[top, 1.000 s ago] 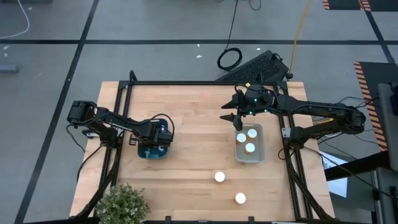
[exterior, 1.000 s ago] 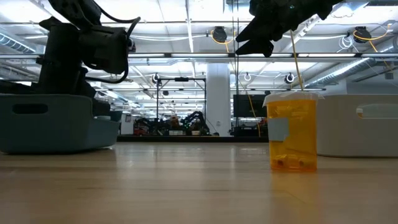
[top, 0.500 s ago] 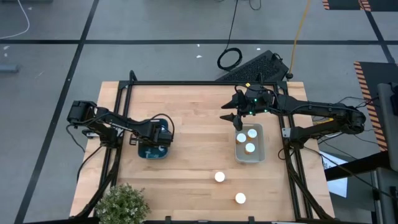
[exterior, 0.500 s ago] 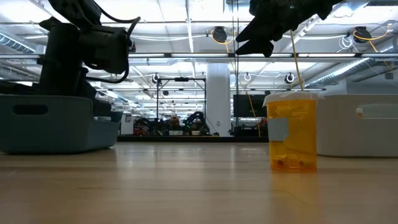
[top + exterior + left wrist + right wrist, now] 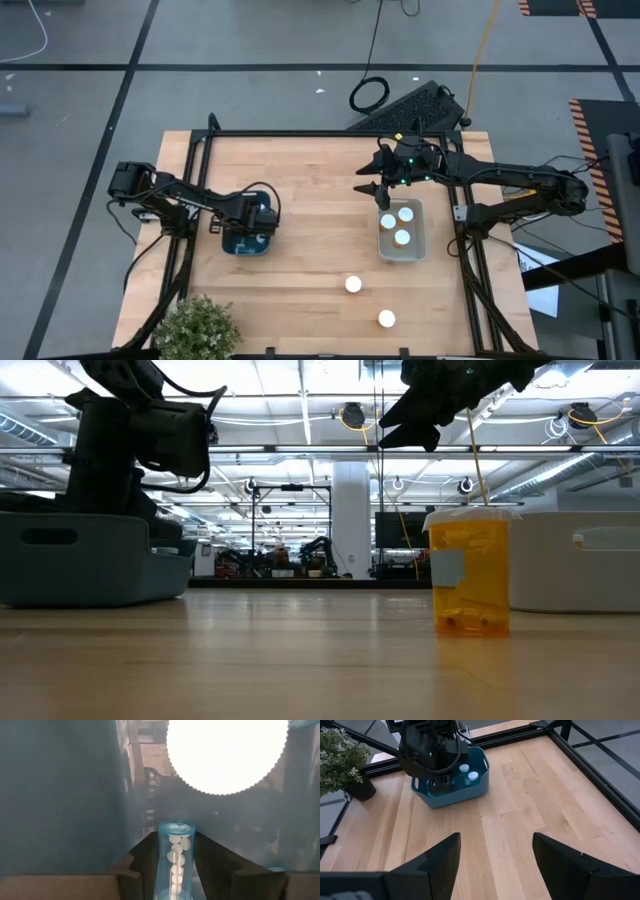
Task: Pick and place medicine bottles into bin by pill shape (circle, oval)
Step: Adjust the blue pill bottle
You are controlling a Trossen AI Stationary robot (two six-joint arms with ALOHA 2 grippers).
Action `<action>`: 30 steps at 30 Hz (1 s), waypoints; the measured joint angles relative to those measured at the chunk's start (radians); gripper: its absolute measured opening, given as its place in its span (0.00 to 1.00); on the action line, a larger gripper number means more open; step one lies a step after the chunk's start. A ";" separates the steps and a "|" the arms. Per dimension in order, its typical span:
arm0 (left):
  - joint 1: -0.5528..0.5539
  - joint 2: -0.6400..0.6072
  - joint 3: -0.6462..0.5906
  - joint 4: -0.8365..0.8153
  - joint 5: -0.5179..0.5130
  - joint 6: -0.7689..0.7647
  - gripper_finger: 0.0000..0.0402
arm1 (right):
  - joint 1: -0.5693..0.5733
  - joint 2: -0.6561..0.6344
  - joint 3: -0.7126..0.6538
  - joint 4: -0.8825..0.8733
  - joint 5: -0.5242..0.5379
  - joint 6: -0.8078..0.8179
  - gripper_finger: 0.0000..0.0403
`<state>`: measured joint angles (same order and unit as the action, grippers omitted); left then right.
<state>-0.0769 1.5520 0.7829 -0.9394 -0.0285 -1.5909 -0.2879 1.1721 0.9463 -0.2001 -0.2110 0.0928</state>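
My left gripper [image 5: 250,222] reaches down into the blue bin [image 5: 232,248], shut on a clear medicine bottle [image 5: 176,865] with round white pills. Another bottle's white cap [image 5: 227,750] shows in the bin just beyond it. My right gripper [image 5: 372,188] hovers open, with nothing between its fingers, over the far left corner of the pale bin [image 5: 383,250], which holds three white-capped bottles [image 5: 402,237]. Two more bottles [image 5: 353,284] [image 5: 386,319] stand on the table near its front. In the low view one of them shows its amber body [image 5: 468,570]. My left gripper pinches the clear bottle by its side walls [image 5: 165,870] between its two fingers, coming from above into the blue bin. The bottle lies along the fingers, its free end [image 5: 176,827] pointing past the tips. Whether it touches the bin floor I cannot tell.
A potted plant [image 5: 195,325] stands at the near left corner. A black frame rail [image 5: 300,134] runs along the table's far edge and down both sides. Bare wood lies between the two bins.
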 joint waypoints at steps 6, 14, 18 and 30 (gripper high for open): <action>0.000 0.000 0.041 -0.001 0.002 0.015 0.26 | 0.000 0.000 0.000 0.000 0.000 0.000 0.60; 0.000 0.000 0.118 -0.128 0.000 0.031 0.28 | 0.000 0.000 0.000 0.000 0.000 0.000 0.60; 0.000 0.000 0.150 -0.190 -0.006 0.066 0.27 | 0.000 0.000 0.000 0.000 0.000 -0.001 0.60; 0.001 0.000 0.354 -0.380 -0.033 0.097 0.28 | 0.000 0.000 0.000 0.000 0.000 0.000 0.60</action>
<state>-0.0761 1.5524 1.1374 -1.3195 -0.0612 -1.4937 -0.2881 1.1725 0.9459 -0.2005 -0.2108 0.0925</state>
